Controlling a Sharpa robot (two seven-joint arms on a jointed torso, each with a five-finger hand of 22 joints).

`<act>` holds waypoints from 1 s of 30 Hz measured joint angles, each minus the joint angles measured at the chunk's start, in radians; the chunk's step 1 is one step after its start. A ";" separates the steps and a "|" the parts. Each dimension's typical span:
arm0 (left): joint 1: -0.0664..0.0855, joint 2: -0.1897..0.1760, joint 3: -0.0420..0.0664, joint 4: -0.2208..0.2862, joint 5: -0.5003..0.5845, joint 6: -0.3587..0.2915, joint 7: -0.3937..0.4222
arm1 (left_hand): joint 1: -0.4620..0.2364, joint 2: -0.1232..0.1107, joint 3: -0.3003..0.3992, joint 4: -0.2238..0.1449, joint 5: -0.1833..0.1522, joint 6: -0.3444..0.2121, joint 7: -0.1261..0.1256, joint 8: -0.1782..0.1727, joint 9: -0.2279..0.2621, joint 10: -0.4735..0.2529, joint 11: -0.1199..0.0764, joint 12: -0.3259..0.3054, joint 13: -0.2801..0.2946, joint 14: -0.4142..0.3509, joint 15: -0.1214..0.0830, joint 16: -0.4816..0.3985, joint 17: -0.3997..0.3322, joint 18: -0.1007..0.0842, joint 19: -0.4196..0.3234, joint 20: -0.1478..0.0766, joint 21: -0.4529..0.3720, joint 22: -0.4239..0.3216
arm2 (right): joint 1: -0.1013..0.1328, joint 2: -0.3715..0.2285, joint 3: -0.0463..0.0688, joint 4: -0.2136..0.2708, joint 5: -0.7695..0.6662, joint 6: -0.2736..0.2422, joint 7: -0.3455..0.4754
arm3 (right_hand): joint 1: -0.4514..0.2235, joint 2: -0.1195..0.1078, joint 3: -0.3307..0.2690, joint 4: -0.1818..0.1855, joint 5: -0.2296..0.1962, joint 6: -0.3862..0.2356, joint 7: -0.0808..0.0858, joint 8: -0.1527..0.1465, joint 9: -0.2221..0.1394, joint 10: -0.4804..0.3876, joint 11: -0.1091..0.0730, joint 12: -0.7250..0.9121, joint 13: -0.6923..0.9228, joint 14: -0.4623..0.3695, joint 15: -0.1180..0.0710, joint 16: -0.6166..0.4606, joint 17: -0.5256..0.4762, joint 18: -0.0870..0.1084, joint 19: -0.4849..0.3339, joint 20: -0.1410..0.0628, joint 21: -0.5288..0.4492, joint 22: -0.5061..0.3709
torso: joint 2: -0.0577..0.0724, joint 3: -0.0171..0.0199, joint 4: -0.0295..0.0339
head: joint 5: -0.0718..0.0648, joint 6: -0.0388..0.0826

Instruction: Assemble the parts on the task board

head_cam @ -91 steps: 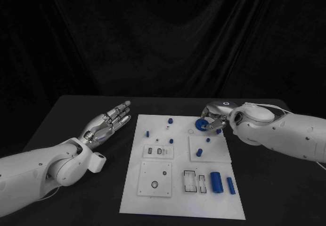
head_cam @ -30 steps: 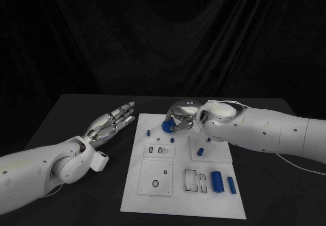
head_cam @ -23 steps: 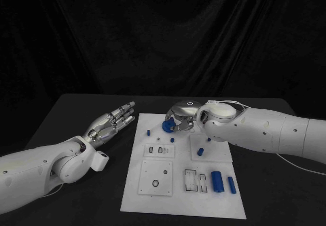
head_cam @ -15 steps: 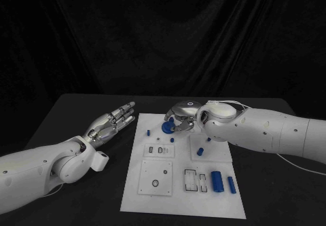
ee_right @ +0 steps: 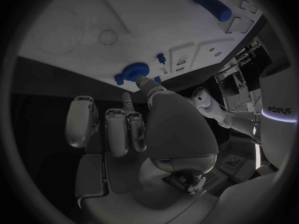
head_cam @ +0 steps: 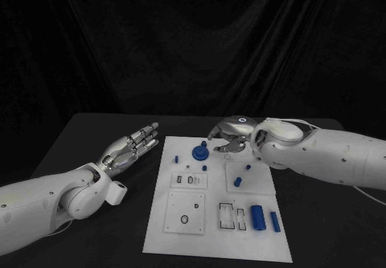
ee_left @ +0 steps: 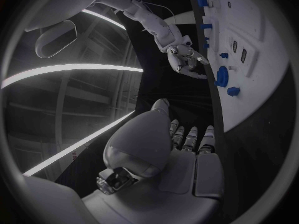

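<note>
blue disc [head_cam: 199, 152] seated at the far end of the white task board [head_cam: 181, 223], just left of the right hand [head_cam: 231, 137], which hovers beside it with fingers loosely parted and nothing in them. left hand [head_cam: 129, 146] flat and wide off the board's left edge, holding nothing. worth checking the disc sits level on its post, then reaching for the small blue peg at the board's far right, lifting straight up and keeping clear of the other small pegs [head_cam: 236, 180] nearby.
</note>
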 measured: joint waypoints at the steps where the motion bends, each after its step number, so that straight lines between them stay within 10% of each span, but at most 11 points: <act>1: 0.000 -0.001 0.000 0.001 0.000 0.000 0.000 | 0.000 0.000 0.000 0.000 0.000 0.000 0.000 0.000 0.000 0.000 0.000 0.000 0.000 0.000 0.000 0.000 0.000 0.000 0.000 0.000 0.000 0.000 | 0.009 -0.020 0.001 0.016 0.000 -0.004 -0.002 | -0.002 0.002 0.000 0.000 -0.006 0.008 -0.001 0.003 0.000 0.000 0.000 0.000 0.000 -0.002 -0.002 0.001 0.000 0.000 0.003 -0.003 0.003 0.000 | 0.000 0.0000 0.0004 | -0.002 0.000; 12: 0.000 0.001 0.000 0.002 0.000 -0.001 -0.002 | 0.000 0.000 0.003 -0.003 0.000 0.000 0.000 0.000 0.000 -0.004 0.004 0.000 0.000 0.000 0.000 0.000 -0.001 0.000 0.000 0.000 0.000 0.000 | 0.038 -0.221 -0.002 0.122 0.000 -0.010 -0.037 | -0.008 0.008 -0.019 0.019 -0.078 0.093 -0.009 0.026 0.011 0.000 -0.007 0.000 0.000 -0.001 -0.006 0.021 0.000 0.000 0.027 -0.005 0.030 0.000 | -0.002 -0.0002 -0.0012 | -0.017 -0.003; 30: -0.003 0.006 0.000 -0.002 0.000 0.000 -0.002 | 0.000 0.000 0.006 0.000 0.000 0.000 0.000 0.000 0.000 -0.004 0.004 0.000 0.000 0.000 0.000 0.000 0.000 0.000 0.004 0.004 0.000 0.000 | -0.060 -0.317 -0.004 0.108 0.000 -0.025 -0.052 | -0.020 -0.004 -0.080 0.074 -0.211 0.009 -0.010 -0.019 -0.020 -0.004 -0.011 0.000 0.000 -0.003 -0.011 -0.006 0.000 0.000 0.026 -0.005 0.006 0.000 | -0.006 0.0004 -0.0053 | -0.013 -0.011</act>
